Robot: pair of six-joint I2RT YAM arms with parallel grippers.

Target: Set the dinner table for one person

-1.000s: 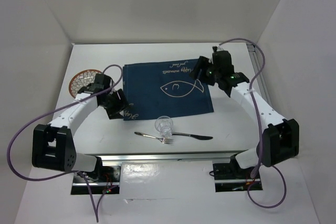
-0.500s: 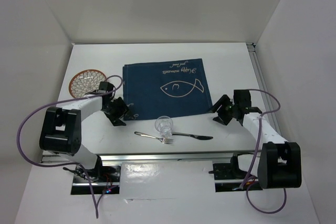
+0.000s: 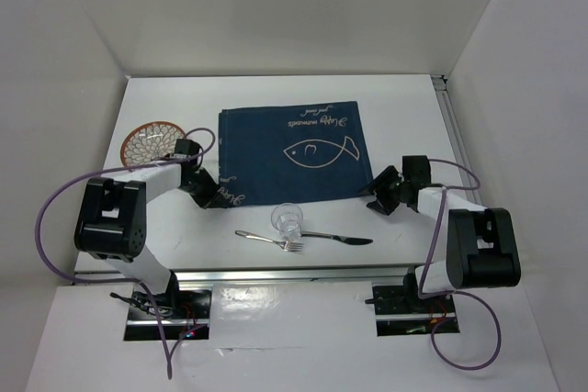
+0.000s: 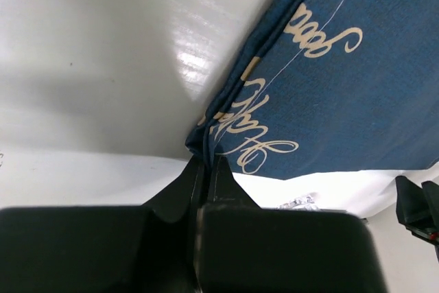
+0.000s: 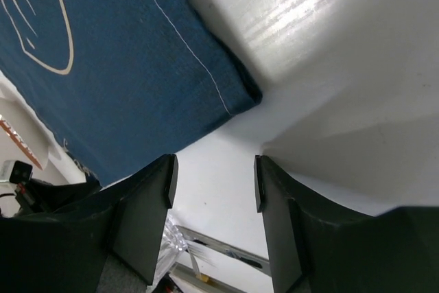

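Looking from above: white worktop [image 3: 404,98] under dark blue placemat [image 3: 294,158]; glass [image 3: 287,218] just beside its near edge.
Left wrist: left end effector [image 4: 204,167] pressed together, pinching placemat's corner.
Right wrist: right end effector [image 5: 214,166] spread, just off placemat's other near corner, apart from it.

I've got the placemat [image 3: 296,155] mid-frame on the dinner table [image 3: 404,98], with the plate [image 3: 152,141] off to its left. Just below the placemat's bottom edge sits the glass [image 3: 287,218]. Under that, fork [image 3: 269,240] on the left, knife [image 3: 336,238] on the right, ends close together.
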